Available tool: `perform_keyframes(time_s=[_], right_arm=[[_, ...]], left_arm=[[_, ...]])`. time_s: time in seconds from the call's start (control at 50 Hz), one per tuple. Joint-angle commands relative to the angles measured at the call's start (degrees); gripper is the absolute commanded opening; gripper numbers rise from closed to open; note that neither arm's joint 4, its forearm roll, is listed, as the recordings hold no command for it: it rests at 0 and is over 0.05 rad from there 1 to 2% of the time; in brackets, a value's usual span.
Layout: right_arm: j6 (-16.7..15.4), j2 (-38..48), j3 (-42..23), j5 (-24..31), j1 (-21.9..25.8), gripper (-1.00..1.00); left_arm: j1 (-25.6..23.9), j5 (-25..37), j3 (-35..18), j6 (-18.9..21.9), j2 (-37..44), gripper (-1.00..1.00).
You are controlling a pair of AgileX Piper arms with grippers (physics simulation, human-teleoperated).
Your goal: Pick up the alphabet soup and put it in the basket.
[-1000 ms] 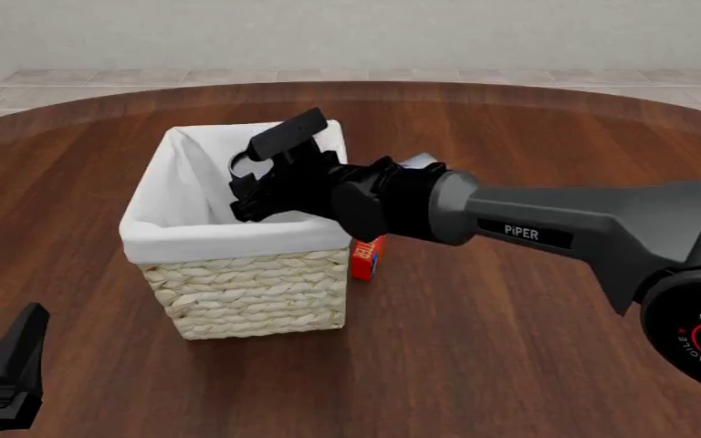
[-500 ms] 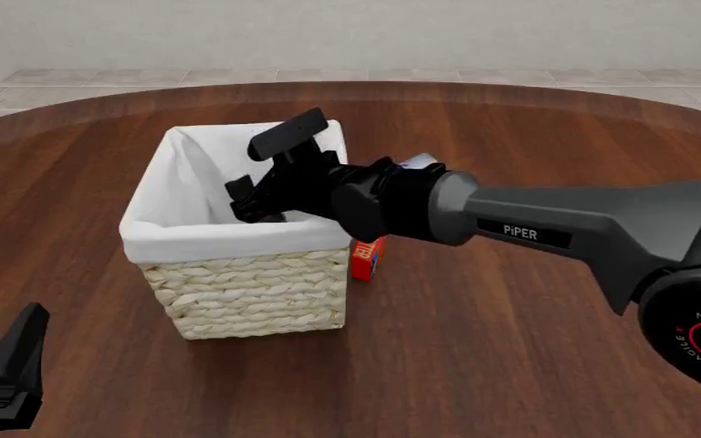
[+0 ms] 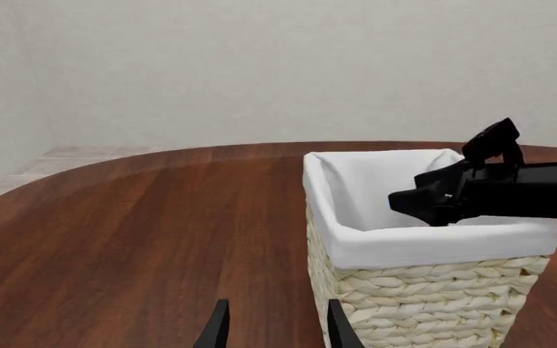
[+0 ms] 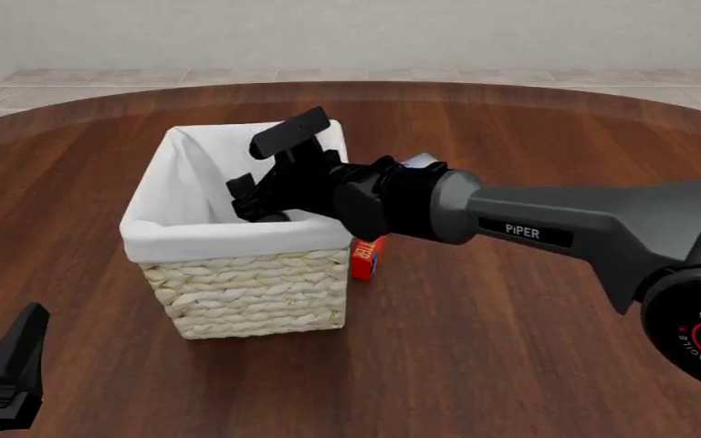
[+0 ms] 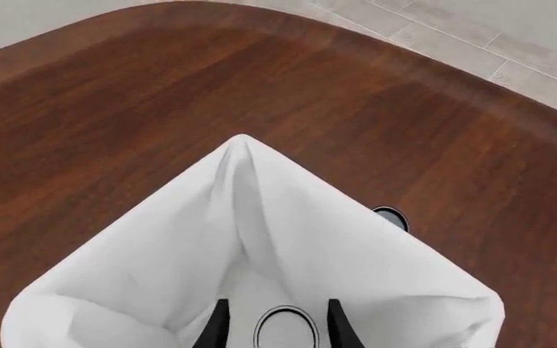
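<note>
Cream wicker and white cloth fill the middle of the front view: the basket (image 4: 244, 265) stands on the dark wooden table (image 4: 509, 365), and the right arm reaches over its near right rim so that the right gripper (image 4: 267, 173) hangs inside the opening, its fingers spread apart with nothing between them. The alphabet soup is partly hidden from this camera. A small red-orange box (image 4: 369, 257) stands just beside the basket's right wall, under the arm. The left gripper (image 4: 10, 360) shows only as a black finger at the lower left corner, well apart from everything.

From the left wrist view, the basket (image 3: 434, 290) is seen side-on, with the right gripper (image 3: 463, 181) dipping past its lined rim. The left fingertips (image 3: 218, 330) stand separated over bare wood, holding nothing.

The right wrist view looks down into the lining: the alphabet soup (image 5: 286, 330) lies at the bottom of the basket (image 5: 162, 246), its round silver-grey top facing up between the two parted fingertips (image 5: 220, 326), which appear not to touch it. Another round grey object (image 5: 391, 216) peeks out beyond the basket's far rim; what it is cannot be told.
</note>
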Motion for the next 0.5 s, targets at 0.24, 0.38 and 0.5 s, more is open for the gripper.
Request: perform_keyframes(time_s=[0.24, 0.38, 0.5], right_arm=[[-0.5, -3.5, 1.5, 0.0, -0.9, 1.0], [-0.7, -5.3, 2.2, 0.1, -0.8, 1.0], [-1.4, -7.9, 3.1, 0.5, -0.8, 1.0]], left_arm=[[0.0, 0.0, 0.0, 0.0, 0.0, 1.0], [0.0, 0.0, 0.0, 0.0, 0.0, 1.0], [0.0, 0.0, 0.0, 0.0, 0.0, 1.0]])
